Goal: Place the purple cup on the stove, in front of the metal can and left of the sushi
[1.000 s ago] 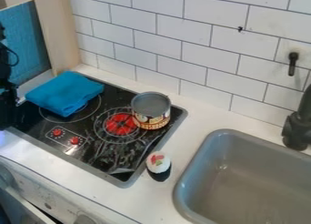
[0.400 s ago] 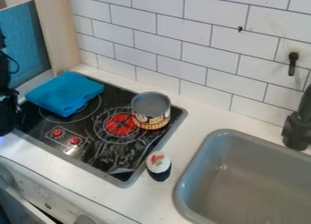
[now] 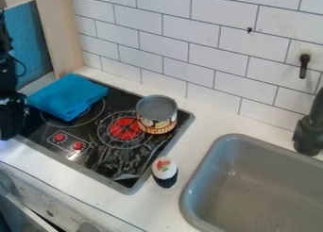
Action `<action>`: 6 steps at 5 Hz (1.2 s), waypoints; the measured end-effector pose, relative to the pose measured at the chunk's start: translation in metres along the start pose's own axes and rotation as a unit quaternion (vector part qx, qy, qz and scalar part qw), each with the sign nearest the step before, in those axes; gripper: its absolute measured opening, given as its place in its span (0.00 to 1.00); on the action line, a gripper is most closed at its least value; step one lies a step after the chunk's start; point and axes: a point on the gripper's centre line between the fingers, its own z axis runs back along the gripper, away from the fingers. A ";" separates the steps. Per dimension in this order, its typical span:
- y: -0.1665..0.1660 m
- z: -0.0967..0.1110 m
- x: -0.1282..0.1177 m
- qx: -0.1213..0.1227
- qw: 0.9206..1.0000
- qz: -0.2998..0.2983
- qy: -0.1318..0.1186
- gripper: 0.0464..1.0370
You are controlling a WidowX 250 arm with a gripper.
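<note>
Your hand (image 3: 11, 125) is hovering by the stove's (image 3: 129, 190) left edge, nearest the blue cloth (image 3: 68, 96); you cannot tell whether it's clenched or released.

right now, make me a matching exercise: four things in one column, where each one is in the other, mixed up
Things
1. blue cloth
2. can
3. sushi piece
4. robot hand

Places
A. on the counter, between the stove and the sink
B. at the left edge of the view
C. upright, by the red burner mark
D. folded, on the stove's back left part

Right pairs: 1-D, 2-C, 3-A, 4-B
</note>
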 end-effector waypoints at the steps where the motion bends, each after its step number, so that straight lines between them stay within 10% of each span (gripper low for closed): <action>1: -0.001 0.000 0.002 -0.003 1.000 0.011 -0.007 0.35; 2: -0.002 -0.001 0.003 0.005 1.000 0.013 -0.001 0.13; 4: -0.007 0.022 -0.001 0.048 0.998 0.029 0.016 0.05; 5: -0.041 0.079 0.001 0.082 0.996 -0.006 -0.033 0.05; 6: -0.093 0.092 0.007 0.070 0.994 -0.066 -0.056 0.05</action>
